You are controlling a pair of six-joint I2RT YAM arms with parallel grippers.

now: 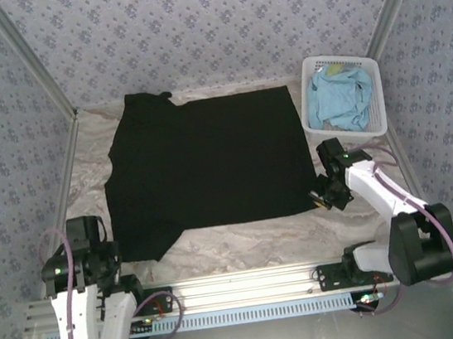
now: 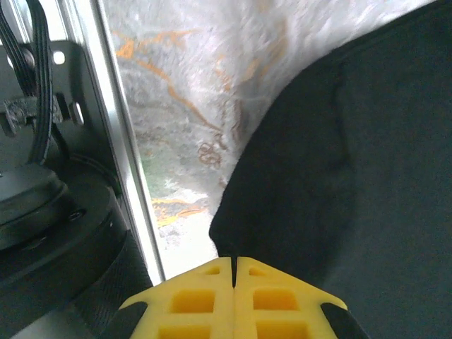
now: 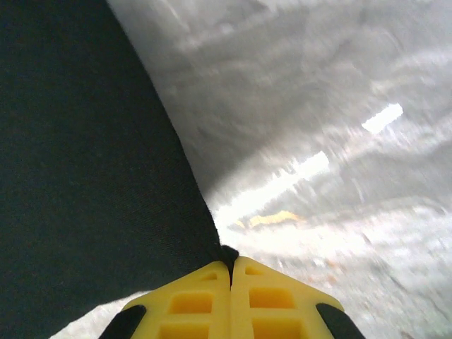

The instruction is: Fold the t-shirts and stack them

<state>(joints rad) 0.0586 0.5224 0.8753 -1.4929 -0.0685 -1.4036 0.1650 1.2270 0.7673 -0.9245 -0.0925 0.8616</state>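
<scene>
Marbled table (image 1: 244, 238), black t-shirt (image 1: 209, 163) flat | left gripper (image 2: 234, 261), right gripper (image 3: 231, 261) pinched on lower-frame corners | step: likely first fold | next: lift together

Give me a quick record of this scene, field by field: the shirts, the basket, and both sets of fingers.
Black t-shirt: spread flat on the table, no print showing
Light blue t-shirt: crumpled in the white basket, far right
Left gripper: fingers shut at shirt's near left edge, apparently pinching it
Right gripper: fingers shut on shirt's near right corner
Stack: none yet
</scene>
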